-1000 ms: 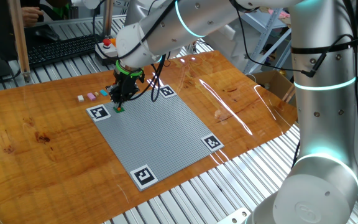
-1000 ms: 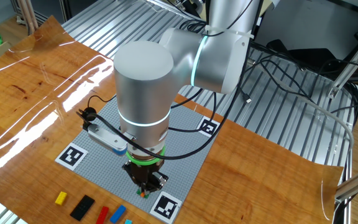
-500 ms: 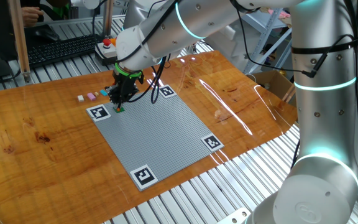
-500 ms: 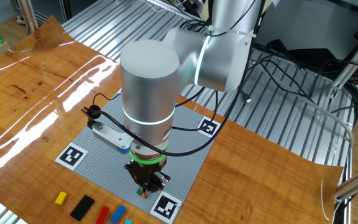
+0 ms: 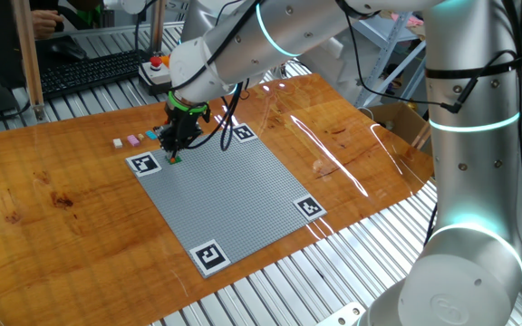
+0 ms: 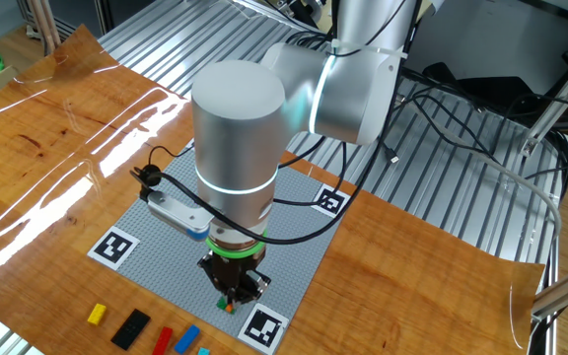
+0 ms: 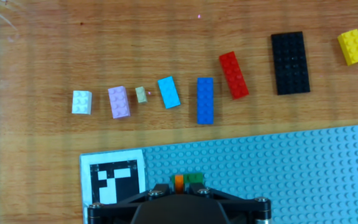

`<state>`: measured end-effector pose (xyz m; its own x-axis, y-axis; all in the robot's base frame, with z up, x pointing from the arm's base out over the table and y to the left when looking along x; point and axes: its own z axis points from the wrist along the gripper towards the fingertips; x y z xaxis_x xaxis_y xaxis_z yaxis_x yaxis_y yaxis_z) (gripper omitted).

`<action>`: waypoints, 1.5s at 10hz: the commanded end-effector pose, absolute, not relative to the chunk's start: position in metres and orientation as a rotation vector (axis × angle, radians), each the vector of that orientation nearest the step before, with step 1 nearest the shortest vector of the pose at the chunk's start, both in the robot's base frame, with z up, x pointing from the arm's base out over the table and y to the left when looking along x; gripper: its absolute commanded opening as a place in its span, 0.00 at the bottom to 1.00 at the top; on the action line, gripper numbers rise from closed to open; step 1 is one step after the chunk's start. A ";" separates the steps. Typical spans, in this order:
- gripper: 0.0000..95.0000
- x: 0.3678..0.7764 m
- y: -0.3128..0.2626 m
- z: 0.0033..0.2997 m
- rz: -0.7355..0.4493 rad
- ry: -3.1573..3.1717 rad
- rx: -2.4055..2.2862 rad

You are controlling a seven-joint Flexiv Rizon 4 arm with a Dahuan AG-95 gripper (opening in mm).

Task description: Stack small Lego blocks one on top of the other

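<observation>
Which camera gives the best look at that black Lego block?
The hand view: the black block lies fully visible, studs showing, between red and yellow ones. The other fixed view shows it small near the bottom edge. In the remaining fixed view I cannot make it out.

Silver-grey cylindrical arm (image 6: 237,138), glowing cyan rings at joints, black cables looped alongside, green collar above small black tool (image 6: 233,292).

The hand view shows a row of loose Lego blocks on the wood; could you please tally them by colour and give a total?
White block: 1
Lilac block: 1
Tan block: 1
Light blue block: 1
Dark blue block: 1
Red block: 1
Black block: 1
Yellow block: 1
Total: 8
</observation>
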<state>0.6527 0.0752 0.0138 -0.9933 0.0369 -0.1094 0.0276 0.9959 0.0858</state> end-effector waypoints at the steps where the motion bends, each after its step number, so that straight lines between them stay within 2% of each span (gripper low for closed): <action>1: 0.00 0.652 0.074 0.001 0.131 3.029 0.048; 15: 0.00 0.657 0.070 0.012 0.087 3.054 0.022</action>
<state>0.6589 0.0703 0.0134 -0.9968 0.0147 -0.0789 0.0103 0.9984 0.0552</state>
